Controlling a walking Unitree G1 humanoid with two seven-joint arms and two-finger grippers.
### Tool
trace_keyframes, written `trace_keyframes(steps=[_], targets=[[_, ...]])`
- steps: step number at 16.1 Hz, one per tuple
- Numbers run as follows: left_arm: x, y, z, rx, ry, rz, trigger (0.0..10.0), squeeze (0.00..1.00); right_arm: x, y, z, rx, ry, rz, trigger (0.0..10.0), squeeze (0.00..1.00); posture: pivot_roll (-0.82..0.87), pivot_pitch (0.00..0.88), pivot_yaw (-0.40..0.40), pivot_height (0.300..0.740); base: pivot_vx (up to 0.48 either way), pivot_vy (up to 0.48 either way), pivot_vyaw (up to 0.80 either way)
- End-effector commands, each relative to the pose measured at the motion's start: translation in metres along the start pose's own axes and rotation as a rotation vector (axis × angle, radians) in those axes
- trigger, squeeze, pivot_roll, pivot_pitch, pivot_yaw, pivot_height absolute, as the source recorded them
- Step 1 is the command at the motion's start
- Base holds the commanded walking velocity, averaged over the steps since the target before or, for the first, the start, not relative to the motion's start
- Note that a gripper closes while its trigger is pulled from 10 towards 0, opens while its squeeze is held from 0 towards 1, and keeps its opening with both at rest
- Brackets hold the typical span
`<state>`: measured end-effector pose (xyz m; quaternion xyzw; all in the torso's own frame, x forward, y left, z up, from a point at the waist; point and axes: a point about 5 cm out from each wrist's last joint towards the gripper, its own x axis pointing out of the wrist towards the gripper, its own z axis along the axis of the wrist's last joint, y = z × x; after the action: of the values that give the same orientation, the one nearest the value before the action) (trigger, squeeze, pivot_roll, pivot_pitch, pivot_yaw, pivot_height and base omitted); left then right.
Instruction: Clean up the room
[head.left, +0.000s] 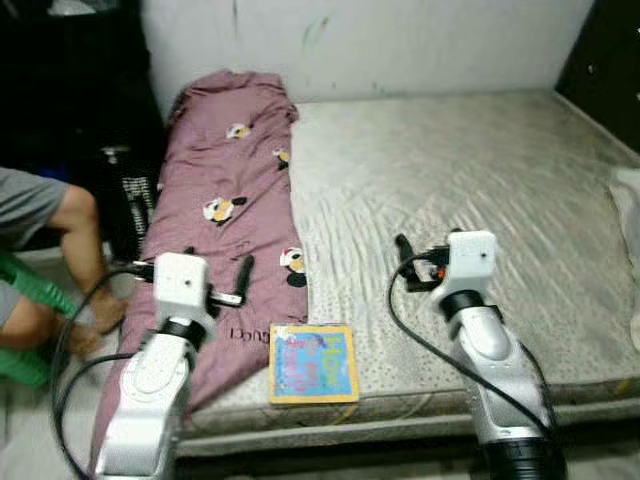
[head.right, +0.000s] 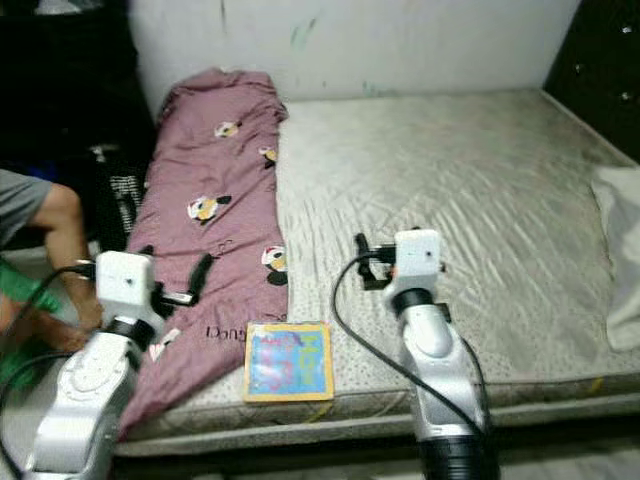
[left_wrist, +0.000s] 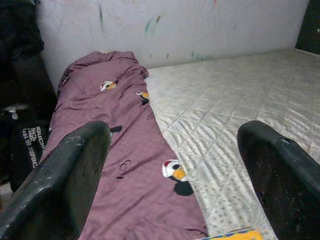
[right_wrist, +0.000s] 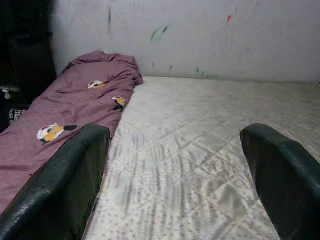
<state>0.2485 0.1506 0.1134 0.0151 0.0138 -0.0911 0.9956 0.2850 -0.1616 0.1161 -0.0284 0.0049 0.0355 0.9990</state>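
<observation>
Two tools up and both empty: left tool (head.left: 243, 283) hovers over the near end of the mauve cartoon-print blanket (head.left: 225, 215), fingers spread wide per the left wrist view; right tool (head.left: 402, 247) hovers over the bare grey quilted mattress (head.left: 470, 190), fingers equally wide apart.

I read the step in hand as picking a first target on the bed. Candidates:
- flat square picture book with a yellow border and blue cover (head.left: 313, 363), lying at the mattress's near edge, between the two arms, its left edge just beside the blanket's near corner.
- the blanket itself, laid in a long strip down the left side of the bed, from the far wall to the near edge, spilling over the left side.
- a pale pillow or cloth (head.right: 620, 250) at the far right edge, partly cut off, can't tell which.

My plan: book first. It's nearest and rigid. It lies flat, so a top-down pinch won't get under it. Better to bring the left tool in low from the near edge and take the overhanging rim, if there is any overhang; hard to tell from here. Otherwise nudge it toward the near edge until a lip clears. Keep fingers off the blanket corner so the cloth doesn't drag along.

Caution: a person's bare legs (head.left: 85, 265) are on the left by a green plastic chair (head.left: 30, 325), near the left arm. Keep that elbow swing tight.
</observation>
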Motion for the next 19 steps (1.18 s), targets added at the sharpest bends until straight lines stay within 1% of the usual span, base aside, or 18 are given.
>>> trace_keyframes(steps=[1, 11, 13, 16, 17, 18, 19], targets=[[-0.0013, 0.0043, -0.0015, 0.010, 0.008, 0.012, 10.0, 0.00, 0.0035, 0.0018, 0.0030, 0.000, -0.010, 0.005, 10.0, 0.00, -0.02, 0.009, 0.029, 0.740, 0.000, -0.409, 0.58], [0.0009, 0.0036, -0.0015, 0.011, 0.007, 0.002, 10.0, 0.00, 0.0049, 0.0009, 0.0008, -0.004, -0.004, -0.006, 10.0, 0.00, -0.03, 0.003, 0.030, 0.740, 0.000, -0.409, 0.00], [-0.0010, 0.0053, -0.0032, 0.013, 0.010, 0.007, 10.0, 0.00, 0.0050, 0.0016, 0.0017, -0.024, -0.011, 0.004, 10.0, 0.00, -0.03, 0.000, 0.028, 0.740, 0.000, -0.409, 0.00], [-0.0020, 0.0054, -0.0044, 0.015, 0.013, 0.009, 10.0, 0.00, 0.0050, 0.0018, 0.0000, -0.023, -0.006, 0.007, 10.0, 0.00, -0.03, 0.000, 0.024, 0.740, 0.000, -0.410, 0.00], [-0.0015, 0.0054, -0.0044, 0.017, 0.012, 0.011, 10.0, 0.00, 0.0055, 0.0023, -0.0001, -0.024, -0.006, 0.010, 10.0, 0.00, -0.03, 0.000, 0.023, 0.740, 0.000, -0.319, 0.00], [-0.0011, 0.0060, -0.0038, -0.001, 0.002, 0.021, 10.0, 0.00, 0.0061, 0.0025, 0.0001, -0.026, -0.007, 0.013, 10.0, 0.00, -0.03, 0.000, 0.023, 0.740, 0.000, 0.000, 0.00], [-0.0009, 0.0067, -0.0028, 0.003, -0.007, 0.026, 10.0, 0.00, 0.0067, 0.0022, 0.0002, -0.028, -0.008, 0.013, 10.0, 0.00, -0.03, 0.000, 0.024, 0.740, 0.000, 0.000, 0.00]])
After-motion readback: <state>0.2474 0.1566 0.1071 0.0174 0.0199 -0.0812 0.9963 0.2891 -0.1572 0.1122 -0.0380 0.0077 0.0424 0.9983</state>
